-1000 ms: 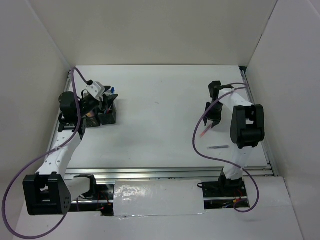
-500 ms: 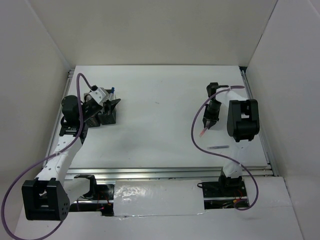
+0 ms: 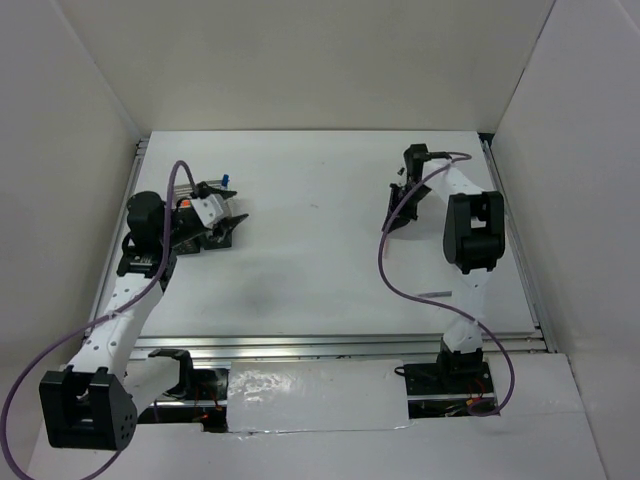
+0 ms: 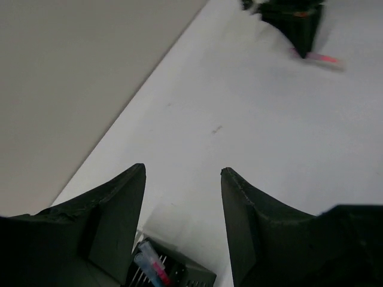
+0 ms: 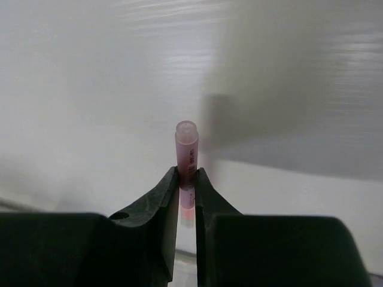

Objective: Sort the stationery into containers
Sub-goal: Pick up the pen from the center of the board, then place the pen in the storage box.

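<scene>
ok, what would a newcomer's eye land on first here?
The right gripper, at the far right, is shut on a pink marker that sticks up between its fingers. On the left, the left gripper hangs open high above a mesh cup with pens in it. A grey pen lies alone at the near right.

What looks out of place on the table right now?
Nothing spilled or damaged. One thin grey pen lies alone on the table beside the right arm, not yet sorted, while the right hand is shut on a pink marker.
</scene>
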You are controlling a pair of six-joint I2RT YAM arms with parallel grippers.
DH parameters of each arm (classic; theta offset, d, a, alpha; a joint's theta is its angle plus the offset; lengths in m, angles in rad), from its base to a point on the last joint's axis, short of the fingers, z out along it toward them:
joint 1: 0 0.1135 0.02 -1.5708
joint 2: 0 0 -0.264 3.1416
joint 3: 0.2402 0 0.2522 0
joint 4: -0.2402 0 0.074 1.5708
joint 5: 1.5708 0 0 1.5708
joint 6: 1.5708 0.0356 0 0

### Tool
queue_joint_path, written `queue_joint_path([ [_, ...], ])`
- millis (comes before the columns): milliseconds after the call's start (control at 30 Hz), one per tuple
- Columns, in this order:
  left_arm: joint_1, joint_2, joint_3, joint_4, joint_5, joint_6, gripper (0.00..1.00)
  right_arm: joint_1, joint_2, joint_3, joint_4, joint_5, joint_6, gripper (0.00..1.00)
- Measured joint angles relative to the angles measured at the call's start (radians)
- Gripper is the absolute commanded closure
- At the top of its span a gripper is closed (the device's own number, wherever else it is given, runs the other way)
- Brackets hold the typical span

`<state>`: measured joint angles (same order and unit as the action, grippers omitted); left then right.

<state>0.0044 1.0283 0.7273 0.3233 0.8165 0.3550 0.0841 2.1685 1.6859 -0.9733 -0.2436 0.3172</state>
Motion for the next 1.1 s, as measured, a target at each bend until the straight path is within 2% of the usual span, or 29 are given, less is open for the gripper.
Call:
queue_joint_path([
  [167, -0.145, -0.027, 0.092, -0.358, 0.119, 0.436, 0.3, 0.06, -0.017, 0.089, -0.006, -0.238, -0.076, 1.0],
  [267, -0.262, -0.031, 0.108, -0.5, 0.13, 0.687, 0.29, 0.146, -0.056, 0.092, -0.024, -0.371, -0.114, 1.0],
  [433, -0.466, -0.031, 0.046, -0.57, 0.058, 1.014, 0.29, 0.301, -0.076, 0.121, -0.095, -0.606, -0.169, 1.0],
  [567, -0.587, 0.002, 0.005, -0.579, -0.016, 1.222, 0.29, 0.366, -0.094, 0.121, -0.123, -0.694, -0.178, 1.0],
  [700, -0.626, 0.064, -0.002, -0.549, -0.069, 1.34, 0.29, 0.402, -0.137, 0.093, -0.121, -0.723, -0.168, 1.0],
  [833, -0.638, 0.115, 0.0, -0.53, -0.094, 1.393, 0.29, 0.441, -0.167, 0.08, -0.118, -0.727, -0.158, 1.0],
  [1033, -0.666, 0.146, 0.0, -0.479, -0.127, 1.403, 0.3, 0.488, -0.169, 0.06, -0.117, -0.718, -0.13, 1.0],
  [1100, -0.672, 0.156, 0.0, -0.472, -0.135, 1.403, 0.34, 0.497, -0.169, 0.06, -0.116, -0.709, -0.119, 1.0],
])
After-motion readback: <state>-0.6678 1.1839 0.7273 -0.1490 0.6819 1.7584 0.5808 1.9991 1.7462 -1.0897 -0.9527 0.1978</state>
